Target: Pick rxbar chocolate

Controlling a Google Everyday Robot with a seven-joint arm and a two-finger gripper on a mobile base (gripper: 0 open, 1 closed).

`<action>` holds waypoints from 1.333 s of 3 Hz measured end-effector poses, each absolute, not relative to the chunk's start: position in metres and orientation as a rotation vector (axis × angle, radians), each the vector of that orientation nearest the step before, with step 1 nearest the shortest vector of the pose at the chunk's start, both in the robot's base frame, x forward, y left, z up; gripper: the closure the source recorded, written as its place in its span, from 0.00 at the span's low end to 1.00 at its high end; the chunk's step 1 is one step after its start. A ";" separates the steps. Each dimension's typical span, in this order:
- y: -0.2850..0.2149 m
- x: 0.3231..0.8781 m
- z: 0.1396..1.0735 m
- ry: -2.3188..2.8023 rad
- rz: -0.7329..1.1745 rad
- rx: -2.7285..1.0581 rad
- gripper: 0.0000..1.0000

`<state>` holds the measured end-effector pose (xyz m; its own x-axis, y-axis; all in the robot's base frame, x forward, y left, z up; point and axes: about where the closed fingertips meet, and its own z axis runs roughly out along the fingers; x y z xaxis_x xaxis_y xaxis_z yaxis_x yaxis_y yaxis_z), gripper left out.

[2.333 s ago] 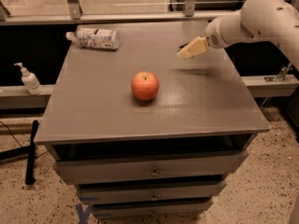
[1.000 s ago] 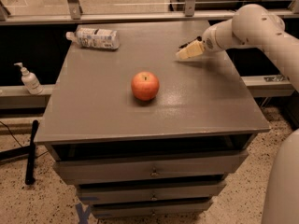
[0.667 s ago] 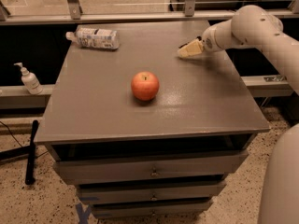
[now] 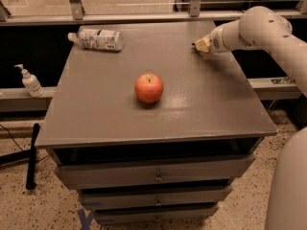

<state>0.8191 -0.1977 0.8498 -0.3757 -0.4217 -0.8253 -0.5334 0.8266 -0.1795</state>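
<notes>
My gripper (image 4: 202, 45) is low over the far right part of the grey table (image 4: 201, 104), with its pale tip pointing left and the white arm reaching in from the right. A small dark spot shows at its tip, but the black rxbar chocolate cannot be made out; it is hidden by the gripper or out of view.
A red apple (image 4: 148, 87) stands near the table's middle. A clear plastic bottle with a white label (image 4: 97, 38) lies at the far left corner. A soap dispenser (image 4: 30, 82) stands on a ledge to the left. Drawers (image 4: 156, 176) are below the tabletop.
My gripper has edged slightly toward the back right of the table and stays low over it. The apple and the bottle have not moved.
</notes>
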 end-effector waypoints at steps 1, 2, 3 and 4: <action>-0.200 0.817 0.857 2.003 0.136 -0.691 0.87; -0.201 0.813 0.862 1.990 0.135 -0.682 1.00; -0.197 0.816 0.880 1.946 0.131 -0.717 1.00; -0.191 0.820 0.932 1.834 0.104 -0.783 1.00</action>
